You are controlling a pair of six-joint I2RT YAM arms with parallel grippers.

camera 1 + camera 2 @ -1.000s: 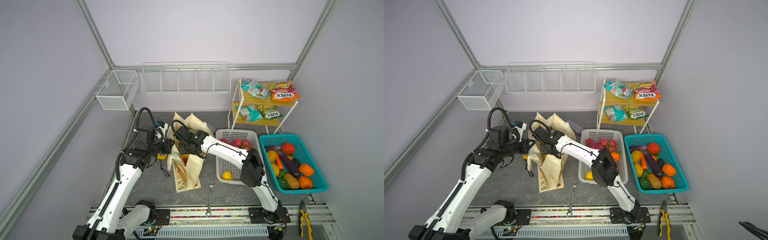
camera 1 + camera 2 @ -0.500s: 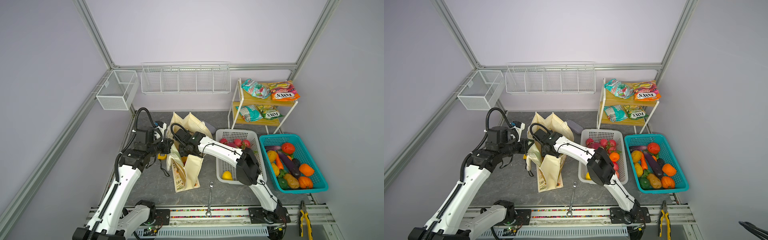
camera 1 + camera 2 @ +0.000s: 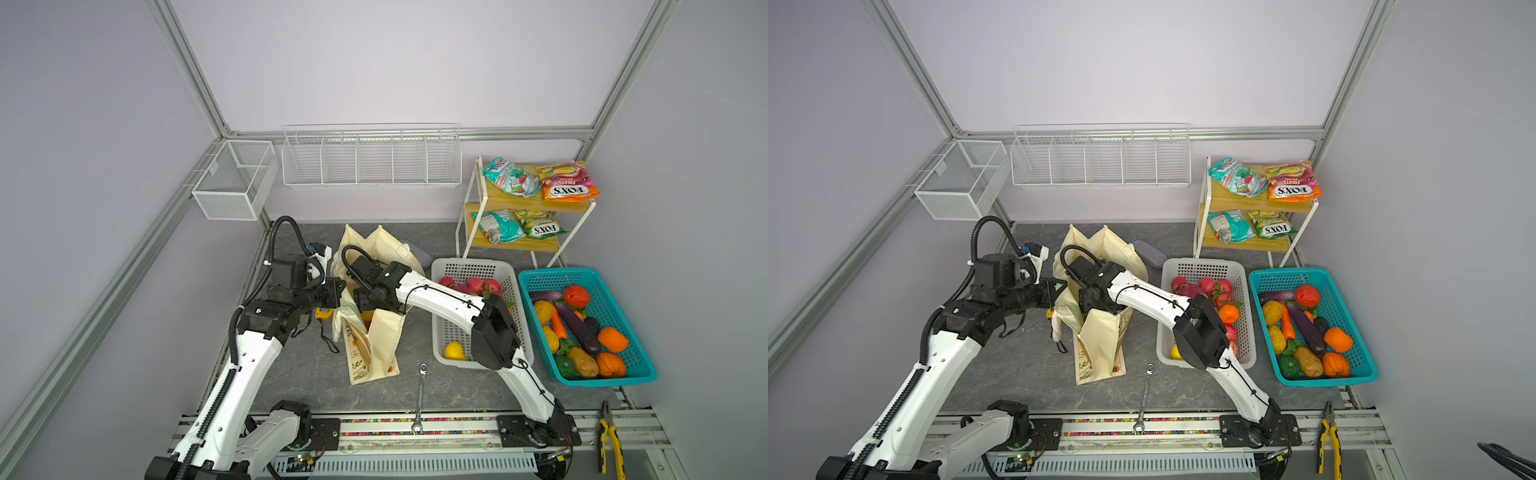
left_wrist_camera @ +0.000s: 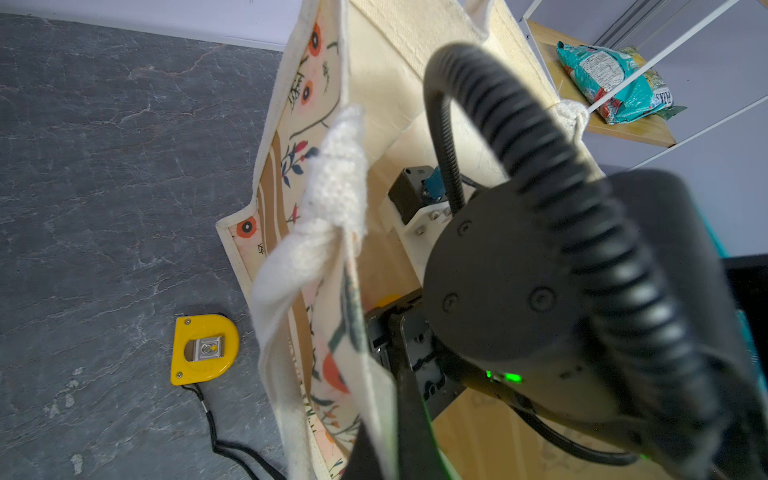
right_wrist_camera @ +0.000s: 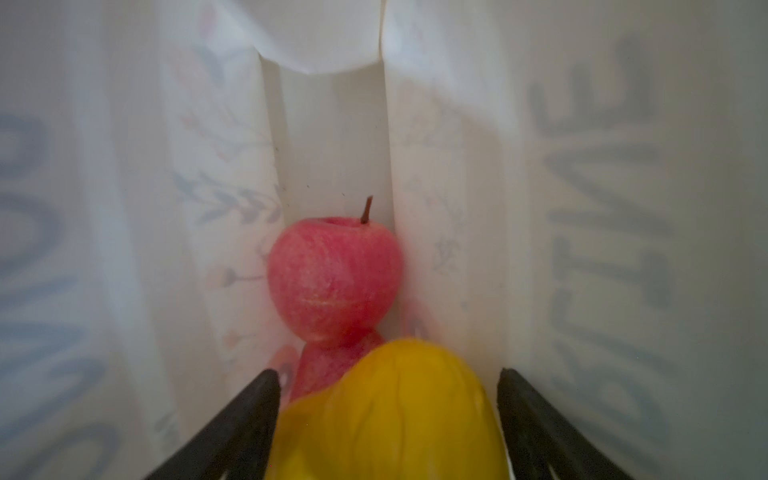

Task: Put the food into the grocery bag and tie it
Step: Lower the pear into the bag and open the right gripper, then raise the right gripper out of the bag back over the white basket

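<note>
**A:** So where does the cream canvas grocery bag [image 3: 376,340] with the floral print stand?

**B:** Upright on the dark grey stone-patterned table [image 3: 303,374], left of centre, mouth open. The left end effector [image 3: 341,293] is pressed together on the bag's left rim, and the thick white rope handle [image 4: 336,187] hangs just beside it.

**A:** And the right end effector [image 5: 386,372]?

**B:** Down inside the bag. Its black fingers [image 5: 245,424] are spread apart on either side of a smooth yellow fruit [image 5: 386,419]. I cannot tell whether they touch it. Past that, a round red apple [image 5: 334,274] lies at the bottom, with a second one half hidden under it.

**A:** What crowds the bag?

**B:** A small yellow tape measure [image 3: 323,312] lies just left of it, its black strap trailing nearer. A silver wrench [image 3: 420,386] lies on the near side. To the right is a grey perforated plastic basket [image 3: 473,268] with red fruit [image 3: 473,286] at its far end. The right arm's forearm and elbow cross over its middle. Further right sits a teal plastic basket [image 3: 552,274] full of vegetables. At the far right is a two-tier wooden shelf [image 3: 519,204] with glossy snack packets [image 3: 567,187].

**A:** Anything blocking the view?

**B:** From the left wrist, the right arm's ribbed black cable [image 4: 519,145] and round wrist housing cover most of the bag's mouth.
</note>
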